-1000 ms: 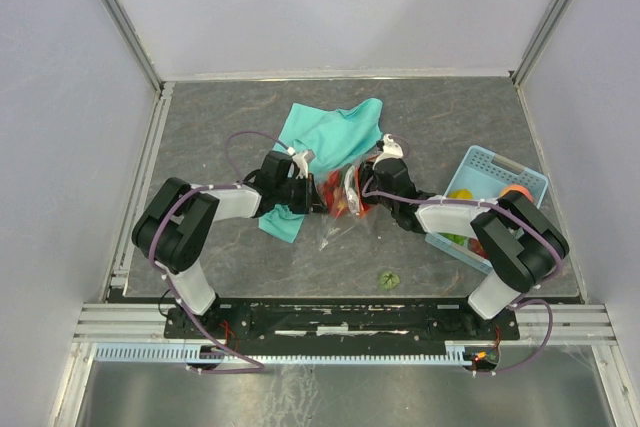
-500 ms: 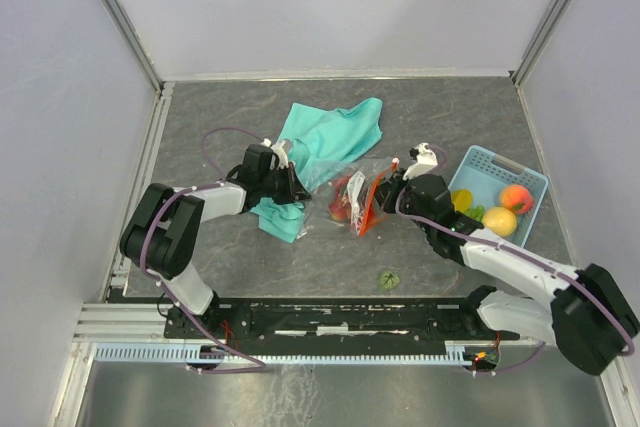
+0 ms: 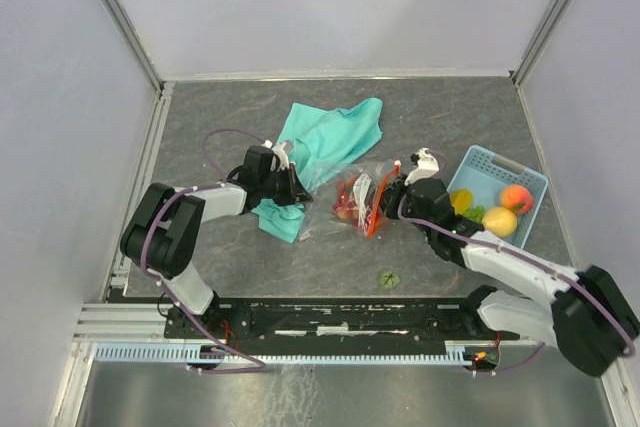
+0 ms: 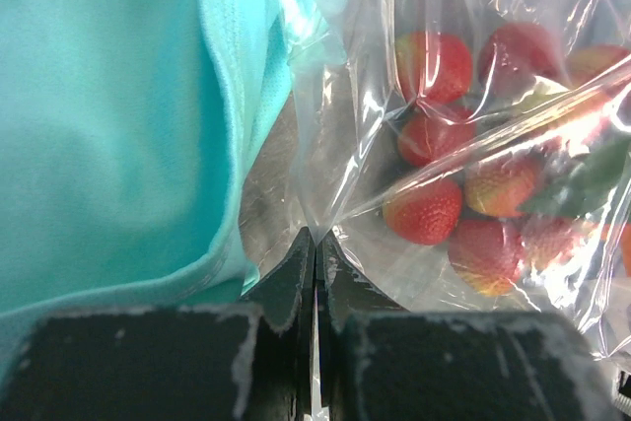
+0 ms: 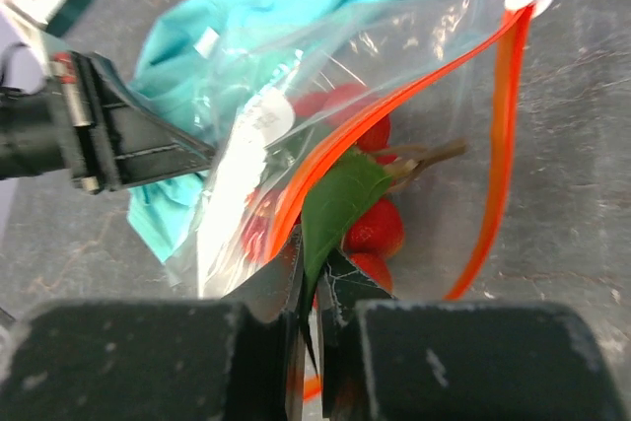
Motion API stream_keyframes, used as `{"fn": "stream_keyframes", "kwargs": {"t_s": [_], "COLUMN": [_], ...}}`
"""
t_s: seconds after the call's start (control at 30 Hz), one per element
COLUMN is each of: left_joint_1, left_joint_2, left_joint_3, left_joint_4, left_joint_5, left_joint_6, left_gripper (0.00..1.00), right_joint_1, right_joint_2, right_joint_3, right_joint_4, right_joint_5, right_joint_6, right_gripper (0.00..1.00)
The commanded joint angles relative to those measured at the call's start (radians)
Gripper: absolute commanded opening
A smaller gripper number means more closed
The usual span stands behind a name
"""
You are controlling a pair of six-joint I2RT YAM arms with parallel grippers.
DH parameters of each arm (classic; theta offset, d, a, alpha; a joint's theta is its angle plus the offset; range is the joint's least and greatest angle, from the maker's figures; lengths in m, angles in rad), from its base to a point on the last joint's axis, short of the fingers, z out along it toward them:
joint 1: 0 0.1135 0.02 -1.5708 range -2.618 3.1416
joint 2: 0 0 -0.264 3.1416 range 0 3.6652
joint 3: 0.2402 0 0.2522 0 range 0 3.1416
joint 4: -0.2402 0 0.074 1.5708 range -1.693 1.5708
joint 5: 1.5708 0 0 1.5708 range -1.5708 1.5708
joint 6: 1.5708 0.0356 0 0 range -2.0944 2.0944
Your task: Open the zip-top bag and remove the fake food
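The clear zip-top bag (image 3: pixel 345 197) lies mid-table with its mouth open; its orange zip strip (image 5: pixel 503 125) gapes toward my right gripper. Several red berries (image 4: pixel 424 209) and a green leaf (image 5: pixel 340 199) are inside. My left gripper (image 3: pixel 297 187) is shut on the bag's clear plastic at its closed end (image 4: pixel 315 239). My right gripper (image 3: pixel 385 197) is at the bag's mouth, shut on the green leaf (image 5: pixel 315 268). A yellow lemon (image 3: pixel 499 221) and an orange-pink peach (image 3: pixel 516 198) sit in the blue basket (image 3: pixel 505 162).
A teal cloth (image 3: pixel 330 137) lies behind and under the left gripper and fills the left of the left wrist view (image 4: pixel 108 115). A loose green leafy piece (image 3: pixel 389 279) lies on the table near the front. The basket also holds a yellow piece (image 3: pixel 460 201).
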Motion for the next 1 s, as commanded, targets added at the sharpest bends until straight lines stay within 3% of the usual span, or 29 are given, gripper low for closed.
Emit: {"fn": "stream_keyframes", "kwargs": {"t_s": [0.0, 0.1, 0.27, 0.4, 0.6, 0.8, 0.97], "left_joint_1": [0.020, 0.022, 0.022, 0.022, 0.023, 0.022, 0.022], "left_joint_2": [-0.017, -0.009, 0.004, 0.005, 0.023, 0.032, 0.024], "left_joint_3": [-0.024, -0.033, -0.044, -0.047, -0.046, -0.037, -0.021], "left_joint_4": [0.089, 0.144, 0.197, 0.182, 0.177, 0.155, 0.113], "left_joint_5": [-0.020, -0.012, 0.029, 0.048, 0.072, 0.081, 0.065], "left_joint_6": [-0.060, -0.109, -0.150, -0.134, -0.124, -0.102, -0.073], "left_gripper": [0.03, 0.03, 0.03, 0.03, 0.03, 0.03, 0.03], "right_joint_1": [0.001, -0.001, -0.002, -0.003, -0.004, -0.010, -0.061], "right_joint_2": [-0.259, -0.350, -0.326, -0.251, -0.139, 0.052, 0.117], "right_joint_3": [-0.050, -0.037, 0.002, 0.011, -0.054, 0.036, 0.104], "right_joint_4": [-0.115, -0.207, -0.223, -0.238, -0.145, -0.070, -0.089], "right_joint_5": [0.091, 0.114, 0.100, 0.092, 0.168, 0.179, 0.139], "right_joint_6": [0.012, -0.015, -0.035, -0.032, 0.055, -0.041, -0.200], "right_gripper": [0.11, 0.11, 0.13, 0.29, 0.34, 0.45, 0.56]}}
